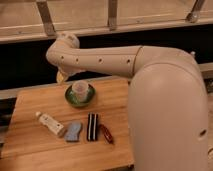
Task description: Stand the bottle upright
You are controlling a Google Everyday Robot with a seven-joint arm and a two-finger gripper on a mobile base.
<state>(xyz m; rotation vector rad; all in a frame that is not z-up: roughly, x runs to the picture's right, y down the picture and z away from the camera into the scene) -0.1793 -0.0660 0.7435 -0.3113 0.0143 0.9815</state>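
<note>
A small white bottle (pixel 50 123) lies on its side on the front left of the wooden table (pixel 35 150), its cap pointing to the back left. My arm reaches in from the right and bends at its wrist above the table's back edge. My gripper (pixel 61 76) hangs below that bend, just behind and left of the green bowl. It is well behind and above the bottle and does not touch it.
A green bowl (pixel 80 98) with a clear cup (pixel 80 89) in it stands at the back middle. A blue sponge (pixel 73 131), a black striped packet (pixel 92 126) and a red-brown object (pixel 106 134) lie right of the bottle. A dark wall and rail run behind the table.
</note>
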